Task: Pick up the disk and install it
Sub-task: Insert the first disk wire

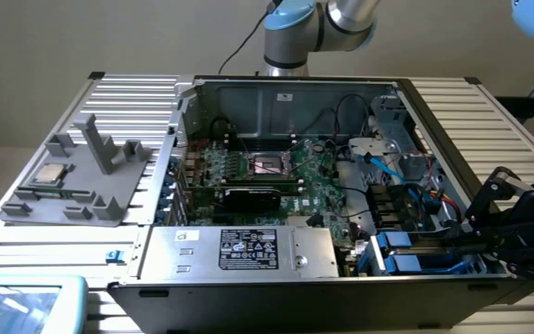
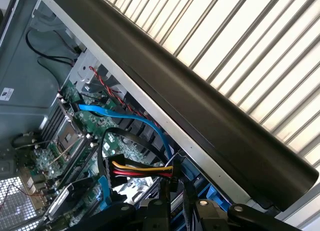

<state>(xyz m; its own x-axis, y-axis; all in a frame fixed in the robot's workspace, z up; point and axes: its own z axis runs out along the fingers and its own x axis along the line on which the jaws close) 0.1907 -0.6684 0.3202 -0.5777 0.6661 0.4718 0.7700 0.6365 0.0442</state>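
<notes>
Far left of the ext. view: a light-blue-edged screen [image 1: 17, 303] is sitting in the bottom corner. Above it a grey tray [image 1: 123, 188] is lying on the slatted table [image 1: 128, 94], w/ a small square chip [image 1: 49, 174] resting in it. A little blue clip [image 1: 112, 256] is sitting just beside the open case [image 1: 286, 104].

Moving into the case: a big grey power box [image 1: 239, 250] w/ a dark label is filling the near side. Behind it the green board [image 1: 318, 182] is lying flat, w/ its socket [image 1: 272, 165] showing bare and a black card [image 1: 253, 198] standing btwn socket and power box. Up top, the arm [image 1: 313, 28] is rising behind the case's back wall.

Further right, a blue cable [image 1: 385, 165] is snaking down past the board.

Now the near right corner: the disk [image 1: 414, 264] is sitting low in the drive bay, its blue frame showing just right of the power box.

The black gripper [image 1: 462, 240] is hanging over the case's right wall, tips pointing into that bay, right by the disk. Touching or not, can't tell. Fingers mostly closed; pinching sth or not: can't tell either.

Wrist view: a bundle of yellow, red and black wires [image 2: 142, 167] is running just ahead of the gripper, under the case's black rim [image 2: 210, 111].
</notes>
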